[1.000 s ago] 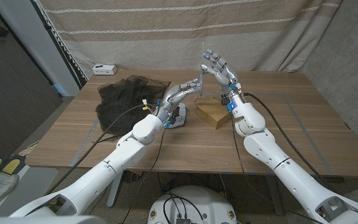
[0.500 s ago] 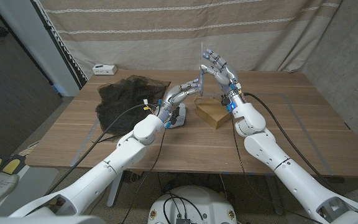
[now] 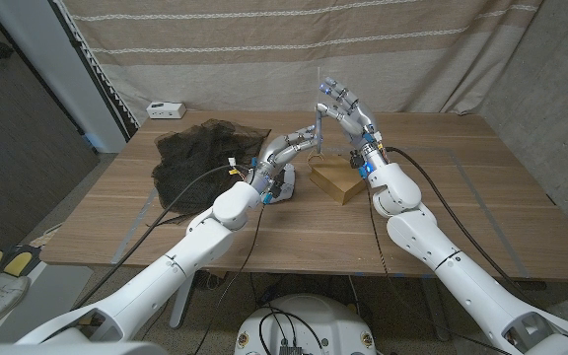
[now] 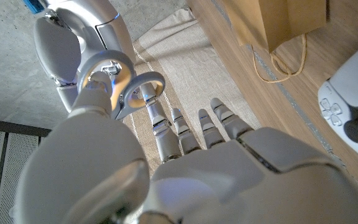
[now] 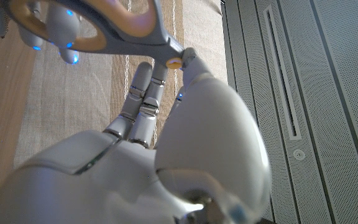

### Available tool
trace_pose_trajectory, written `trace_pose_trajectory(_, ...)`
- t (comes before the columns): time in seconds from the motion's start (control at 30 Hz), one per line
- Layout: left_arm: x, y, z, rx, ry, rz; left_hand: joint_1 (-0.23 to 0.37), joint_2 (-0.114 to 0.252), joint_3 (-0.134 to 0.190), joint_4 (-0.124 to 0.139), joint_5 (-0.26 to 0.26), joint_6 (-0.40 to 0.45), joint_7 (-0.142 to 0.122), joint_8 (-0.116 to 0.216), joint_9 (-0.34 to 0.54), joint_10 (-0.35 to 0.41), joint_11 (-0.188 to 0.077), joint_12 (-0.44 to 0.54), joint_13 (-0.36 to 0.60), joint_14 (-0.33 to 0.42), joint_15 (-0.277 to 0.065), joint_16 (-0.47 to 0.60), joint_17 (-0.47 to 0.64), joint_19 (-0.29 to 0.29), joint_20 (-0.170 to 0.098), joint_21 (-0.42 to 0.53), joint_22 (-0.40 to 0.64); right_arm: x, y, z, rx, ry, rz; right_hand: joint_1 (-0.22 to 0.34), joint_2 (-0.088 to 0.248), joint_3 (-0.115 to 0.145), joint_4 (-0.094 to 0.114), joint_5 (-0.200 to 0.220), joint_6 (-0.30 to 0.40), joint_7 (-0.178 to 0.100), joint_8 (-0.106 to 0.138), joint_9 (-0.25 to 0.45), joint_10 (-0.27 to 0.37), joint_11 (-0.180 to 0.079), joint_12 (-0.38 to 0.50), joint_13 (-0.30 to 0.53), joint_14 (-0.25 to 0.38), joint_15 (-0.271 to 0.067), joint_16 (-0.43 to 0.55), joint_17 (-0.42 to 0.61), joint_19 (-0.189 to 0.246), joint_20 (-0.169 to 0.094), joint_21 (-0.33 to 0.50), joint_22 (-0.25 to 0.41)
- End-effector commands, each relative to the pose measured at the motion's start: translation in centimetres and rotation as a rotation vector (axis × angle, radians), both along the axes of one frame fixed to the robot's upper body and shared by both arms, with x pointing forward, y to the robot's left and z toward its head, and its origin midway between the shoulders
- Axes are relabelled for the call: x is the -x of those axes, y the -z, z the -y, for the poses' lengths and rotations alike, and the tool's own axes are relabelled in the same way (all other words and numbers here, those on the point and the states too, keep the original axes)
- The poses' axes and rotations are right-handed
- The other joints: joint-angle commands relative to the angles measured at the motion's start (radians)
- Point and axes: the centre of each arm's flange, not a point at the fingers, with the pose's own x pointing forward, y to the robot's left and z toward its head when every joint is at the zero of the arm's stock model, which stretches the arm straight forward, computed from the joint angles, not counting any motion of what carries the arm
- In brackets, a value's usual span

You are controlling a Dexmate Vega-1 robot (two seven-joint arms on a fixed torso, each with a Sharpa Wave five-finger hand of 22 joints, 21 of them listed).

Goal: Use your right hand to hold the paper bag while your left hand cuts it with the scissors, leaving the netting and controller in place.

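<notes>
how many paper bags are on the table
1. The paper bag lies flat on the table, below the raised right hand and beside the controller. Nothing more could hide except under the netting.

White arms, silver robot hand [image 3: 341, 102], blk cables

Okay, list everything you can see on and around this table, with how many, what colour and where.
table: one, brown wood, under everything
paper bag: one, brown, lying at the table's middle, below the right hand
controller: one, white, just left of the bag, under the left forearm
netting: one heap, black, back left of the table
small box: one, white, back left corner beyond the netting
cloth backdrop: one, beige with pale stripes, behind the table
scissors: one pair, grey handles, held up in the air above the bag
right hand: raised, holds the scissors near the pivot
left hand: thumb and a finger in the scissors' handle loops
</notes>
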Motion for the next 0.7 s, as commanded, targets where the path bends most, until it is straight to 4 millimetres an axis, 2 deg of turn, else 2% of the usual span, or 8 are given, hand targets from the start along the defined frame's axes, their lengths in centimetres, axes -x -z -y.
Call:
trace_pose_trajectory(0.03,0.1,-0.05,0.26,-0.01,-0.027,0.02,0.015,0.0,-0.004,0.0,0.005,-0.002,0.007,-0.005,-0.001,0.013,0.002,0.006,0.006,0.004,-0.166,0.007,0.003,0.004,-0.138,0.003,0.002,-0.1,0.07,-0.37,0.0,-0.006,-0.005,0.011,-0.003,0.008,0.0,0.004,0.008,-0.004,-0.002,0.002,0.008,0.001,-0.005,0.003,0.098,-0.25,0.004,0.003,-0.003,-0.144,0.009,0.001)
trace_pose_trajectory(0.7,0.38,-0.07,0.2,-0.017,-0.096,0.057,0.013,-0.004,-0.017,0.003,0.004,-0.011,0.014,-0.018,-0.001,0.014,0.005,0.006,0.006,0.006,-0.162,0.007,0.003,0.006,-0.135,0.004,0.002,-0.41,0.03,-0.91,0.001,-0.012,-0.008,0.016,-0.005,0.01,-0.002,0.006,0.003,-0.009,-0.006,0.0,0.004,-0.001,-0.01,0.002,0.095,-0.25,-0.001,0.0,-0.016,-0.147,0.015,-0.002)
